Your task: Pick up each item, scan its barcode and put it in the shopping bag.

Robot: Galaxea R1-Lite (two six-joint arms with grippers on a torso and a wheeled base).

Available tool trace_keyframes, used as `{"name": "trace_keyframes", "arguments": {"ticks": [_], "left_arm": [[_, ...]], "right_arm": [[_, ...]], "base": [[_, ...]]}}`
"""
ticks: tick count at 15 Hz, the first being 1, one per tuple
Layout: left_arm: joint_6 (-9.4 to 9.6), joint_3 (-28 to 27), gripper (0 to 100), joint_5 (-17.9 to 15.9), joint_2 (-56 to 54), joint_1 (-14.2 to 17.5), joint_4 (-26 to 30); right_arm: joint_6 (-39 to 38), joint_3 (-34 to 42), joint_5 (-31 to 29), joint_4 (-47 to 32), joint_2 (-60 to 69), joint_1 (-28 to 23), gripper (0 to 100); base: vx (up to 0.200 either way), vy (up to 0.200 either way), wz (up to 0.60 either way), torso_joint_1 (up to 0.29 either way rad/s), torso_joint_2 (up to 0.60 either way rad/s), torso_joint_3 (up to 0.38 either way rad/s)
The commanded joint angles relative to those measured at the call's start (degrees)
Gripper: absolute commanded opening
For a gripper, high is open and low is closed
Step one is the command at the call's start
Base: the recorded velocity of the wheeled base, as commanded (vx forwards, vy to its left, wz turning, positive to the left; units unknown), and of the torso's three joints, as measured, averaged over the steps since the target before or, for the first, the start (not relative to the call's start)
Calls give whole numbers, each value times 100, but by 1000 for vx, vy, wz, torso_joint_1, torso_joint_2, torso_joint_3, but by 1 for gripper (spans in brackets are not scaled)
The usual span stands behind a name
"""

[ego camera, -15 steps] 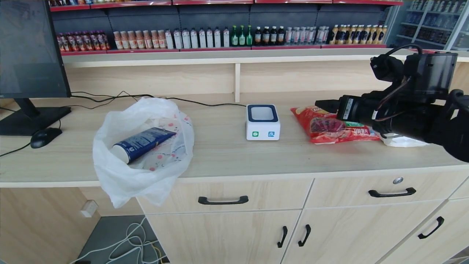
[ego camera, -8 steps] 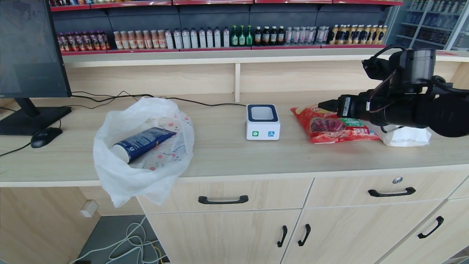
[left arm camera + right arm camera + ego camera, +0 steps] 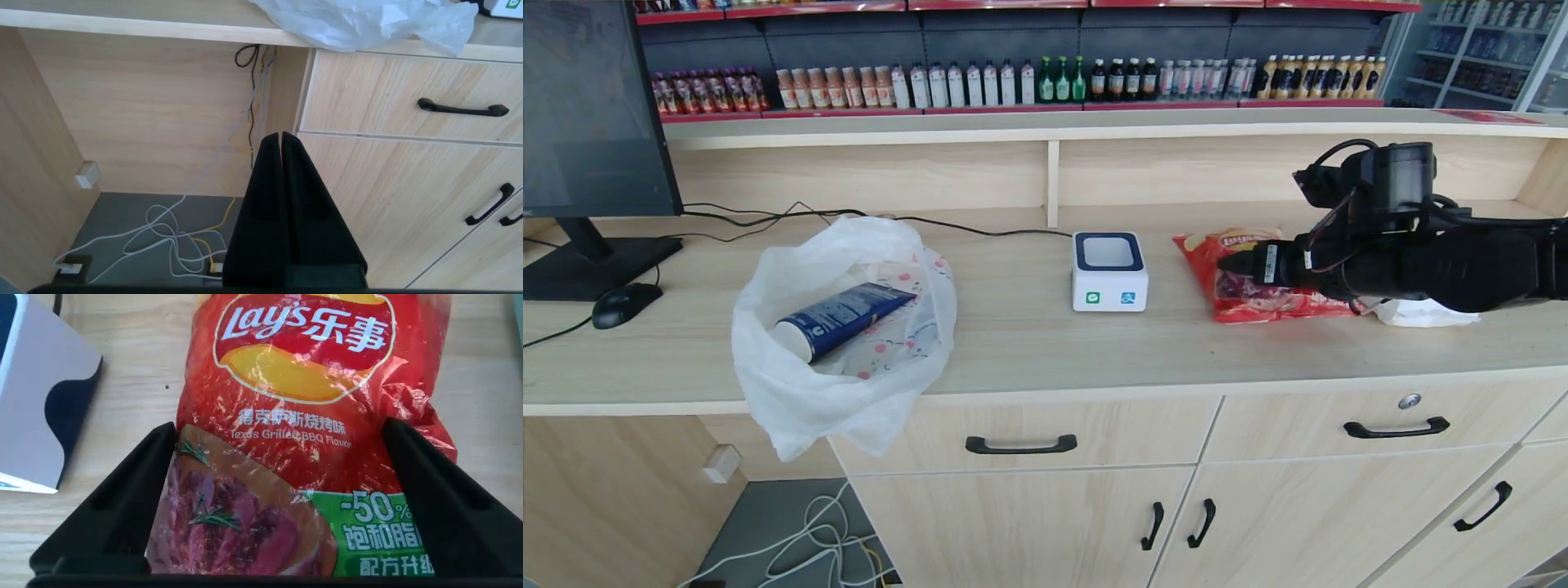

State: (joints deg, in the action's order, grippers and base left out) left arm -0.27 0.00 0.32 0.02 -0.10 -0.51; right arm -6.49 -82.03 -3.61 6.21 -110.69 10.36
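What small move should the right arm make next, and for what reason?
Probably lower slightly and shut the right tool on the chips bag: its open fingers stand on both sides of the bag, which lies flat on the counter.

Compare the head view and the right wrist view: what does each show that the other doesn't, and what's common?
Head view adds: the shopping bag with a blue tube lying in it, the monitor, the mouse, and a white packet behind the right arm.
Right wrist view adds: the right gripper is open, with one finger on each side of the chip bag.
Shared: the chip bag, the scanner beside it, and the countertop.
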Motion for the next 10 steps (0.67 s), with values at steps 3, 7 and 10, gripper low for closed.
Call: {"name": "trace_keyframes", "arguments": {"ticks": [3,7,10], "left_arm": [[0,0,0,3,-2,1,-2],[0,0,0,3,-2,1,-2],[0,0,0,3,-2,1,-2]], "right_arm": [[-28,-59,-52,-304,-32,-25,100],[-125,-612,-281,-612,-295,-61,100],[-591,-1192,-325,-1412,-497,-69,100]], "base": [[0,0,0,0,0,0],[0,0,0,0,0,0],[0,0,0,0,0,0]]}}
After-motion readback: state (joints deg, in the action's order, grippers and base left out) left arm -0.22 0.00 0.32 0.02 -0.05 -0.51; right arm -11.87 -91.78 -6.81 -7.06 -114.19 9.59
